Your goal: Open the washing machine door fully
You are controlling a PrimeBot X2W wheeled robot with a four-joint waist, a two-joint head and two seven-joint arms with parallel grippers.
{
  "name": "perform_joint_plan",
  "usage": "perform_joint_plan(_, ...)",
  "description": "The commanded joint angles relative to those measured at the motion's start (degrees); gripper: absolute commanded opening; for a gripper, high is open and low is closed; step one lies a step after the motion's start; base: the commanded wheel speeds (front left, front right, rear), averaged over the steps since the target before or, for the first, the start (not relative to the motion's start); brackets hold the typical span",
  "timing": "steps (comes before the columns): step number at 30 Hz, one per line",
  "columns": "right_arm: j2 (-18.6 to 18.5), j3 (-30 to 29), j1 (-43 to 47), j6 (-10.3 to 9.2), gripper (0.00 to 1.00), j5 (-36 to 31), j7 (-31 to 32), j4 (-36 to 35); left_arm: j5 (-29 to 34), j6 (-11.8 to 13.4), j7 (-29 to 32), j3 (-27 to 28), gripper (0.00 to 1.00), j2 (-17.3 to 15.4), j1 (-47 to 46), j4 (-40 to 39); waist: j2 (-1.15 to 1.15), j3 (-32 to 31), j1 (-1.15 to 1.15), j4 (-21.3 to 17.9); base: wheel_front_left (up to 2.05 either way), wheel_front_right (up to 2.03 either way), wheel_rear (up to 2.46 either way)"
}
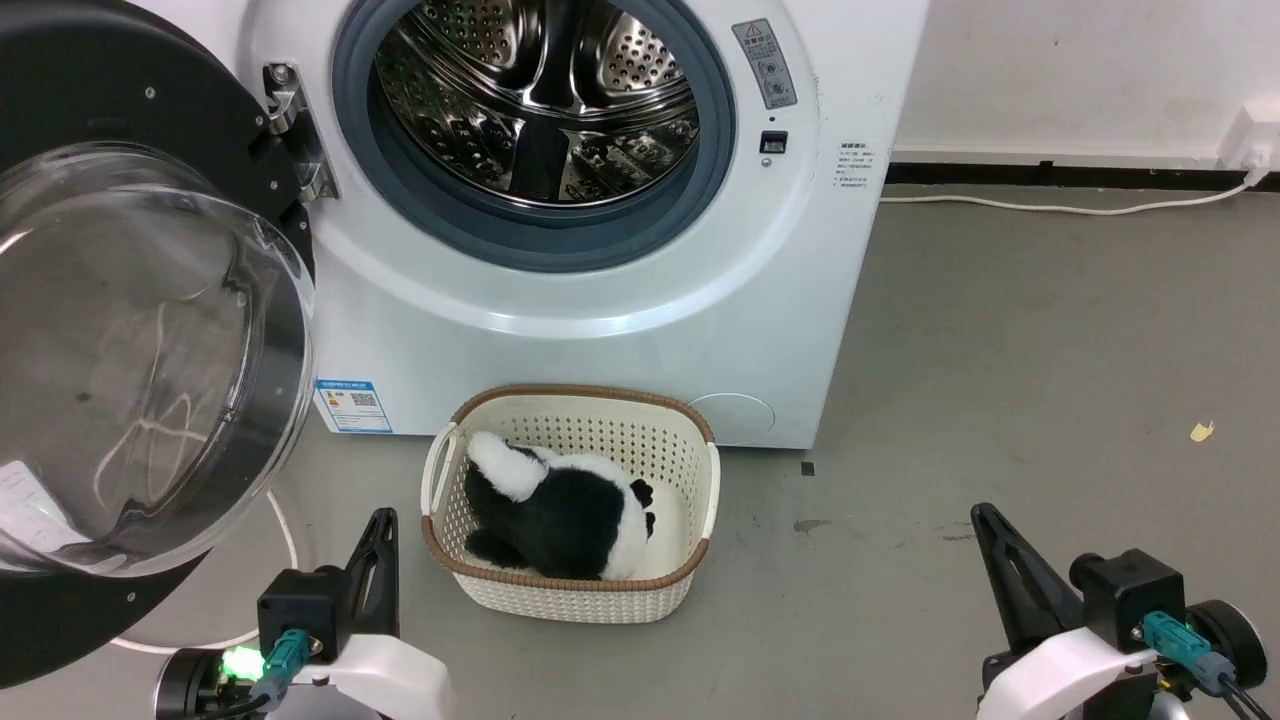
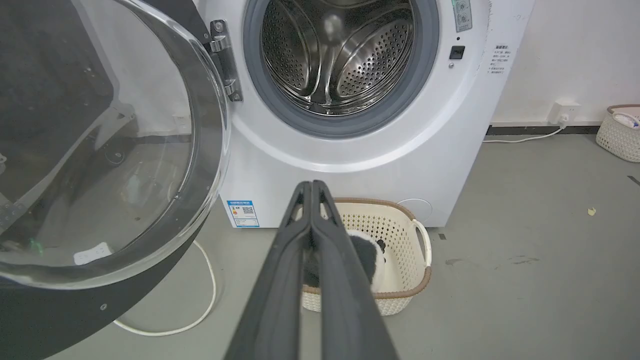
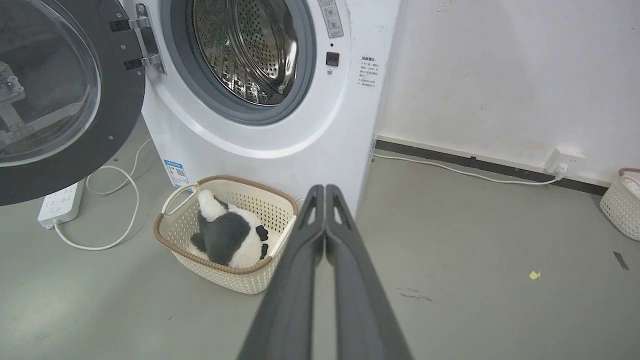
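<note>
Door: the large round glossy black washing machine door (image 1: 150,330) with its bulging clear glass bowl hangs swung wide off the big white front-loading washing machine (image 1: 600,330), inner face towards you
Bearing: in the head view the door lies at 10 o'clock from your left gripper (image 1: 383,520), near but not touching; from your right gripper (image 1: 985,520) it also sits around 10 o'clock, well apart
Nearer arm: left, as I judge it
Axis: the metal hinge (image 1: 295,140) stands upright at the door's 3 o'clock edge, so any last push would go on the side far from it
Claws: both pressed together, pinching nothing
Porthole: the steel drum (image 1: 540,90) lies fully exposed
Floor: bare grey floor (image 1: 1000,350); the cream perforated basket (image 1: 580,392) holding a black-and-white plush toy (image 1: 570,510) sits at 3 o'clock from your left gripper
Room: a white cable (image 3: 100,240) loops beneath the door, so mind it
</note>
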State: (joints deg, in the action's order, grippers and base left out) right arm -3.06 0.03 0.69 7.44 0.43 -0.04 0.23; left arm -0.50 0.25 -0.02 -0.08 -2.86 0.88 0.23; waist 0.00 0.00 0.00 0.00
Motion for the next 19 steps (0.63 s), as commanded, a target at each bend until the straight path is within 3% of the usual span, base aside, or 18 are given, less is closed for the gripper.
perform_joint_plan(1,0.2,0.0,-0.7,0.05,0.00,-0.4,0.0,-0.2,0.5,-0.2,0.0,0.1,0.00,0.0,-0.9,-0.2,0.00,0.0,0.00,0.0,0.00,0.00,0.00)
perform_joint_plan(19,0.2,0.0,-0.7,0.05,0.00,-0.4,0.0,-0.2,0.5,-0.2,0.0,0.1,0.00,0.0,-0.9,-0.2,0.00,0.0,0.00,0.0,0.00,0.00,0.00)
